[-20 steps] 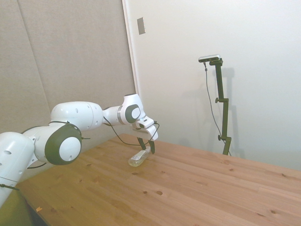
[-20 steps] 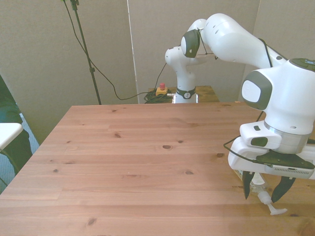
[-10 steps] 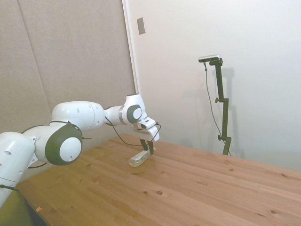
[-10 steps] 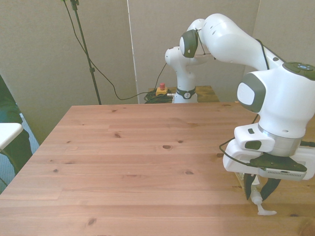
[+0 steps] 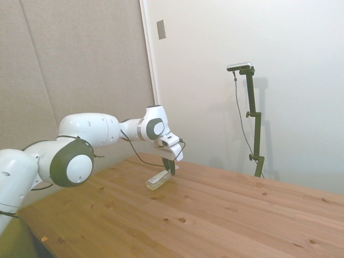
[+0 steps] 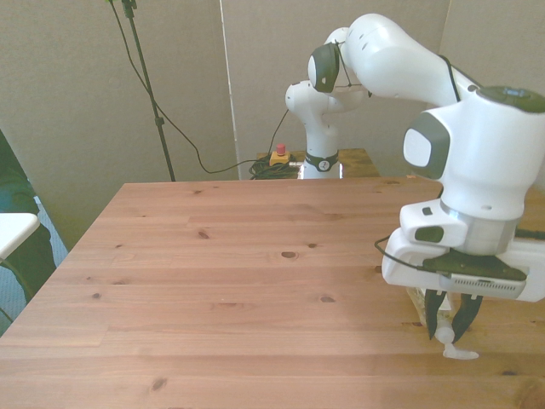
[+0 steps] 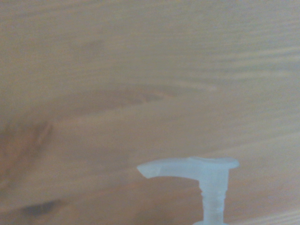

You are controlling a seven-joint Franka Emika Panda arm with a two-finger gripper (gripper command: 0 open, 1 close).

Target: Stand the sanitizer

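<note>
The sanitizer point(image 5: 156, 181) lies on its side on the wooden table point(image 5: 226, 209), near the edge at the front view's right. It is a small clear bottle with pale liquid. Its white pump nozzle point(image 6: 459, 352) points toward the front view's right. My gripper point(image 6: 448, 329) comes down from above and is shut on the sanitizer's pump neck, just behind the nozzle. In the side view the gripper point(image 5: 170, 170) sits at the bottle's raised pump end. The wrist view shows the white pump head point(image 7: 188, 168) close up over blurred wood. The arm hides most of the bottle's body in the front view.
The table runs on below the nozzle in the front view, and its right edge is close by. A red button point(image 6: 279, 155) and cables lie behind the far edge. A white object point(image 6: 12, 228) sits off the table's left side.
The fingers have gone from spread around the pump neck to shut on it. The wrist has risen a little, and the nozzle has shifted slightly toward the front view's left.
</note>
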